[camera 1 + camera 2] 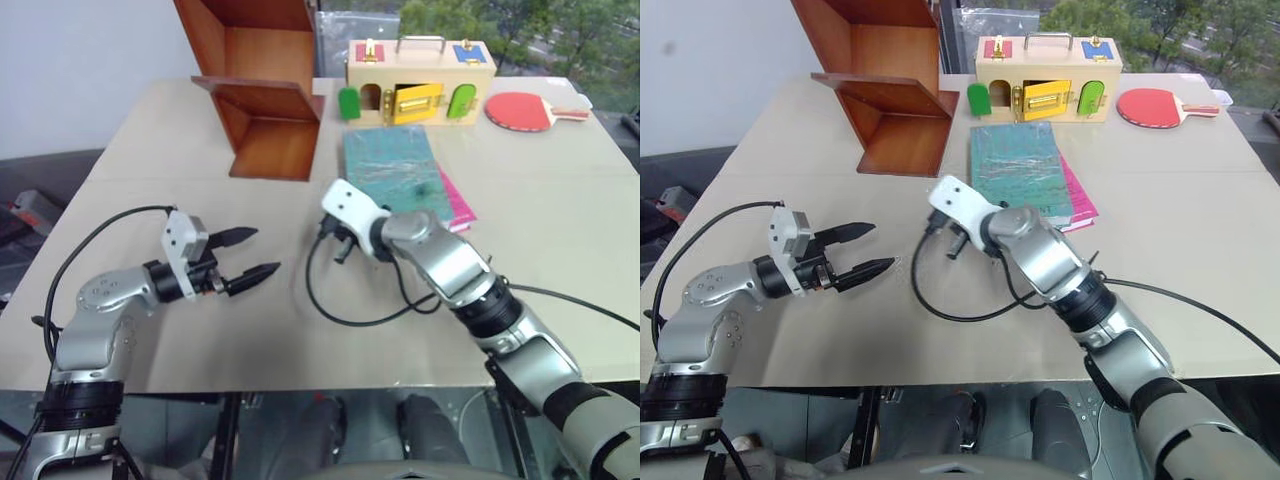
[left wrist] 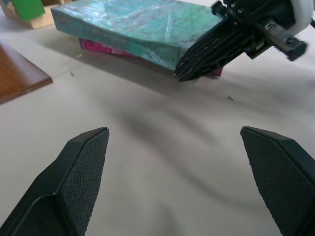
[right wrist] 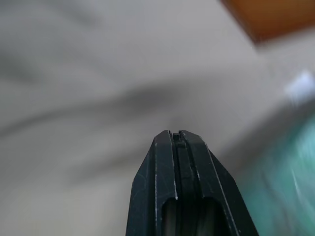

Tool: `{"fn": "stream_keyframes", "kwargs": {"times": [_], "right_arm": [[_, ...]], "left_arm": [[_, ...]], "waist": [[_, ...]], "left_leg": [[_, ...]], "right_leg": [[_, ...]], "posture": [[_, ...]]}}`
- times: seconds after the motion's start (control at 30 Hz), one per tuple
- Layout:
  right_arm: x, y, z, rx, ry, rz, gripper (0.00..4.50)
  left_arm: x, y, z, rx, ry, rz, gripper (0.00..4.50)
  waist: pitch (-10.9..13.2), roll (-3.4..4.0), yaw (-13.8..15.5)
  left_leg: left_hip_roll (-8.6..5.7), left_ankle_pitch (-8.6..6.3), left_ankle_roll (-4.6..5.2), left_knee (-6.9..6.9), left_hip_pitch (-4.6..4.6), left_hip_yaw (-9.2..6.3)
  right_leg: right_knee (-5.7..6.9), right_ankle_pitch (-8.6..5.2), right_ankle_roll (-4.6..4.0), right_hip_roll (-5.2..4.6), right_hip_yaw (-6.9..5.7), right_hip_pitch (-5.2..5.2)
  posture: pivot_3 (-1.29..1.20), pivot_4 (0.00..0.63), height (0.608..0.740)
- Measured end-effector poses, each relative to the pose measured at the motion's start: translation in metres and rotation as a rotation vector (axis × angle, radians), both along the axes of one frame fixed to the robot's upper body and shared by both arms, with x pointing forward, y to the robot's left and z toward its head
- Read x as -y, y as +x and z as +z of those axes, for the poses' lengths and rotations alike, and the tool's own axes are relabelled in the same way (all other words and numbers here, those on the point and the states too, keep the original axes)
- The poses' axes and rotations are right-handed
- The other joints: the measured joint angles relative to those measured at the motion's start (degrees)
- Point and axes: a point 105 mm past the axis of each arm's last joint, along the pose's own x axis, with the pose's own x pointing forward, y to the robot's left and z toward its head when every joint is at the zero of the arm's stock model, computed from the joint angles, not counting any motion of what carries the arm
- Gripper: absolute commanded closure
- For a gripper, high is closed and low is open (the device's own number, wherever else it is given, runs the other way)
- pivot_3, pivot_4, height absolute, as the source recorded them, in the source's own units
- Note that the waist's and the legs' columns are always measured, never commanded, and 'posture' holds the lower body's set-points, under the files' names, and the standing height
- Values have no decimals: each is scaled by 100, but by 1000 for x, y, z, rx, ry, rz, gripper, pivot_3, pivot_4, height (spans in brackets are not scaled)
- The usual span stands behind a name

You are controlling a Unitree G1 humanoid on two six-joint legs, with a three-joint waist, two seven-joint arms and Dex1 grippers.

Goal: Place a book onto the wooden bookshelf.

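Be careful: the right gripper (image 2: 206, 59) has its fingers pressed fully together and its tip hangs in the air just off the near-left corner of the teal-green book (image 1: 392, 170), so you may only push the book across the magenta-pink book (image 1: 460, 205) under it, and not lift it. The left gripper (image 1: 250, 254) stands wide and holds nothing, well above the bare tabletop (image 1: 150, 150), apart from the book's near-left side. The wooden bookshelf (image 1: 262, 110) waits behind, left of the book.
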Motion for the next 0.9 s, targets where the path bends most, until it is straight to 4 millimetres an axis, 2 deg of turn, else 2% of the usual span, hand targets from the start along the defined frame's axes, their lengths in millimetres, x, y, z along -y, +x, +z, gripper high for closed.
{"fn": "stream_keyframes", "kwargs": {"times": [0.1,0.23,0.37,0.5,0.57,0.6,0.63,0.67,0.73,0.8,0.9], "right_arm": [[10,-5,6,2,15,-28,4430],[27,-10,-1,-34,16,-89,4430],[44,-21,4,-38,47,-130,4430],[39,-41,25,-15,251,-72,4430],[38,-55,49,42,425,-14,3916],[42,-60,54,65,446,-1,3704],[52,-68,57,92,461,9,3271],[63,-71,53,90,463,-13,2752],[73,-71,48,83,458,-45,2202],[89,-80,38,83,397,-65,1184],[101,-89,40,127,380,-81,81]], "left_arm": [[3,-1,4,16,3,-10,0],[4,0,5,16,2,-12,0],[10,4,12,31,-24,-35,0],[17,7,16,32,-46,-57,0],[26,11,20,36,-74,-80,0],[31,13,21,31,-81,-90,0],[38,16,20,18,-99,-101,0],[41,18,16,-9,-115,-94,0],[46,22,12,-40,-131,-88,0],[57,31,8,-126,-177,-68,0],[70,49,2,-295,-253,-20,0]], "waist": [[-1,-1,-12],[0,-1,7],[0,-1,74],[0,-1,87],[0,-2,107],[-1,-2,126],[-4,-8,157],[-7,-13,154],[-6,-12,153],[-5,-14,182],[-4,-15,186]], "left_leg": [[4,0,-1,-1,2,0],[3,0,-1,0,1,2],[3,0,-2,0,0,1],[5,-1,-2,-4,0,3],[5,-1,-2,-3,1,0],[1,-1,-2,-3,0,-1],[-2,-1,-1,0,1,-2],[-4,-1,0,4,1,1],[-6,-1,0,4,2,1],[-1,-1,-1,5,2,-4],[4,1,-4,6,4,-7]], "right_leg": [[0,0,0,-4,1,0],[0,0,0,-2,1,2],[-3,0,0,-5,0,1],[-3,0,0,-5,5,1],[-5,0,0,-4,1,3],[-5,1,0,-2,-3,7],[-11,1,1,4,-9,13],[-12,5,7,3,-3,14],[-8,6,10,3,-1,13],[-5,6,11,2,-7,13],[4,7,12,1,-8,11]], "posture": [[0,150,740],[0,150,740],[0,150,740],[0,150,740],[0,150,740],[0,150,740],[0,150,740],[0,150,740],[0,150,740],[0,150,740],[0,150,740]]}}
